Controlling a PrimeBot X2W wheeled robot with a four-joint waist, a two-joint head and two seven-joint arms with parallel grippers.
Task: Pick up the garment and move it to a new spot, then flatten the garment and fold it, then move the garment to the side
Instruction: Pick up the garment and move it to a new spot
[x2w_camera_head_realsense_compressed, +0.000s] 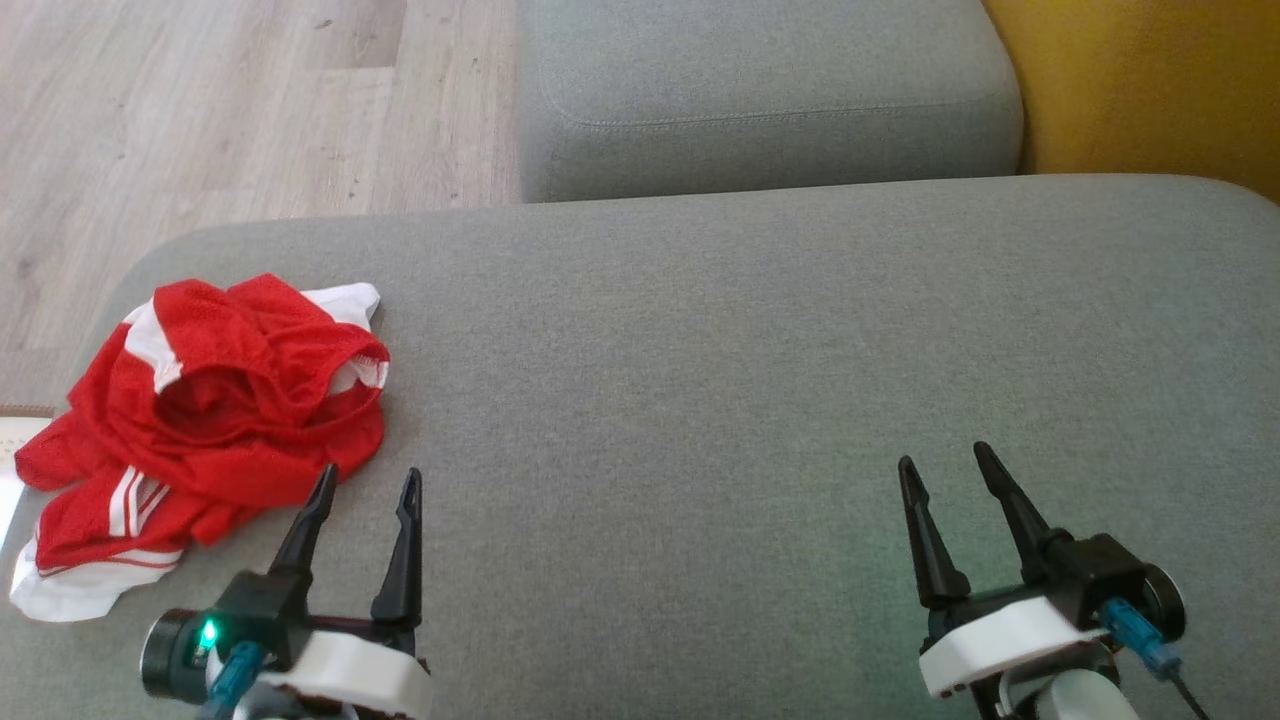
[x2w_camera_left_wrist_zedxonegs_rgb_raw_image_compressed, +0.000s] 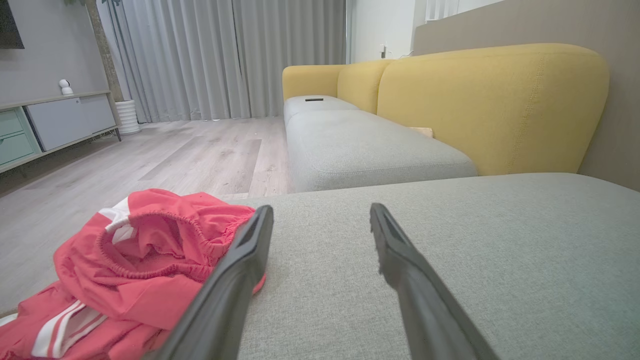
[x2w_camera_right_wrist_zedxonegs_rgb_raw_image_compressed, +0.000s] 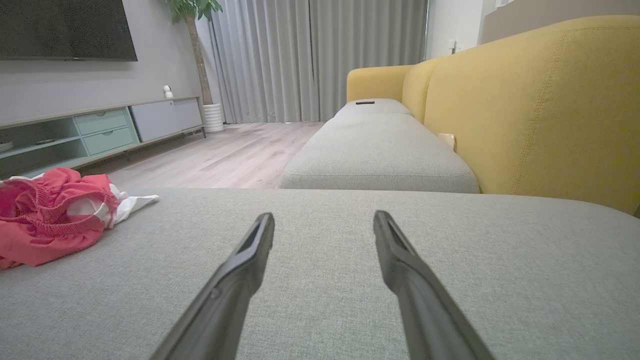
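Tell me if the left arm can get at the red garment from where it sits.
Probably yes. The left gripper is open and sits right at the near edge of the crumpled red garment on the grey cushion, with nothing between them.

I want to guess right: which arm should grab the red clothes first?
Left. The left tool, open, sits right beside the crumpled red garment; the right tool is far across the grey cushion.

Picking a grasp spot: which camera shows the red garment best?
Head view: the whole crumpled red garment shows from above, at the left end of the grey cushion. The left wrist view has it close but cropped and partly behind the left gripper; the right wrist view catches part at its left edge.
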